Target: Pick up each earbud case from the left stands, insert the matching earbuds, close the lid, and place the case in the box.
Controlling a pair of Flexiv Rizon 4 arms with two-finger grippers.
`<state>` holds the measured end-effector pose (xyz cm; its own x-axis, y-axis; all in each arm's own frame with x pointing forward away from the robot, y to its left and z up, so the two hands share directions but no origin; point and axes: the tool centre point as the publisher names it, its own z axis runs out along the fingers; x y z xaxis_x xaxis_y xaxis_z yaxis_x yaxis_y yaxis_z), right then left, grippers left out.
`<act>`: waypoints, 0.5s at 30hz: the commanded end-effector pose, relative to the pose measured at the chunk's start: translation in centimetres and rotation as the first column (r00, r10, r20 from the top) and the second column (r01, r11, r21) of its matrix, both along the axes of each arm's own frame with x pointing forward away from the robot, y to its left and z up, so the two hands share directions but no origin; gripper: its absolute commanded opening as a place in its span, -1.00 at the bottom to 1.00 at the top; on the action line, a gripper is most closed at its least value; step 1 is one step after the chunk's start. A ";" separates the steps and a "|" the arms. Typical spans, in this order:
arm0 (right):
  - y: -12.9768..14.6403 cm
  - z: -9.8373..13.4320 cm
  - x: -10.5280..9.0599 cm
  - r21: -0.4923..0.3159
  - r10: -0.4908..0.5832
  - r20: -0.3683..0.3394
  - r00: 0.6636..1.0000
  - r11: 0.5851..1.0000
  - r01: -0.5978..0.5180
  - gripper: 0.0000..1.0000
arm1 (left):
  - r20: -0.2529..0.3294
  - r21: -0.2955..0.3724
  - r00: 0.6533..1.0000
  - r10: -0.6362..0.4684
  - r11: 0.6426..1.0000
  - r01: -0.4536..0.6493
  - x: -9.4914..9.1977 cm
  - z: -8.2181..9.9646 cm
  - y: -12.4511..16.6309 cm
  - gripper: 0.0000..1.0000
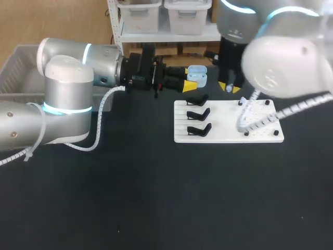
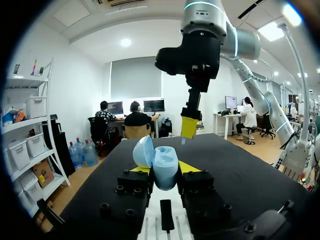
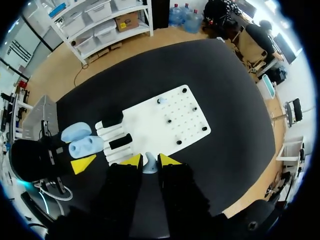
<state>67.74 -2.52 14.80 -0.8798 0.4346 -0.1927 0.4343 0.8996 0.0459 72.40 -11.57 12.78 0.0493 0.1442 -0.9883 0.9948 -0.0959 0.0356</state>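
Note:
My left gripper (image 1: 193,79) is shut on a pale blue earbud case (image 1: 196,76), held above the table's far edge just beyond the white stand board (image 1: 229,125). The case (image 2: 165,169) sits upright between the yellow tips with its lid (image 2: 143,151) swung open. My right gripper (image 1: 229,87) hangs to the right of the case and a little nearer, pointing down. It is shut on a small pale earbud (image 3: 150,165) between its tips. Another earbud (image 3: 160,100) rests on the pegged part of the board (image 3: 165,120).
Three black stands (image 1: 198,113) line the board's left part, all bare. A grey bin (image 1: 15,67) sits at the table's far left behind my left arm. My right arm's white cable (image 1: 260,121) drapes across the board's right half.

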 end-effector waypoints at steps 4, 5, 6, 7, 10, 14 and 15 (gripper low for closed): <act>1.2 0.4 0.8 -0.064 -0.017 -0.055 0.998 0.998 0.013 -1.00 | 0.000 0.001 1.000 -0.001 1.000 0.001 0.1 0.0 0.0 -1.00; 1.2 0.4 0.8 -0.064 -0.017 -0.055 0.998 0.998 0.013 -1.00 | 0.000 0.001 1.000 -0.001 1.000 0.001 0.1 0.0 0.0 -1.00; 1.2 0.4 0.8 -0.064 -0.017 -0.055 0.998 0.998 0.013 -1.00 | 0.000 0.001 1.000 -0.001 1.000 0.001 0.1 0.0 0.0 -1.00; 1.2 0.4 0.8 -0.064 -0.017 -0.055 0.998 0.998 0.013 -1.00 | 0.000 0.001 1.000 -0.001 1.000 0.001 0.1 0.0 0.0 -1.00; 1.2 0.4 0.8 -0.064 -0.017 -0.055 0.998 0.998 0.013 -1.00 | 0.000 0.001 1.000 -0.001 1.000 0.001 0.1 0.0 0.0 -1.00; 1.2 0.4 0.8 -0.064 -0.017 -0.055 0.998 0.998 0.013 -1.00 | 0.003 0.005 1.000 -0.002 1.000 0.002 -0.3 -0.2 -0.2 -1.00; 1.2 0.4 0.8 -0.064 -0.017 -0.055 0.998 0.998 0.013 -1.00 | 0.004 0.006 1.000 -0.001 1.000 0.001 -0.5 -0.3 -0.3 -1.00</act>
<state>68.70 -1.19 15.24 -0.8840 0.4358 -0.1690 0.4478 0.8933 -0.0393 72.17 -11.67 12.63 0.0527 0.1482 -0.9876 0.9941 -0.1014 0.0379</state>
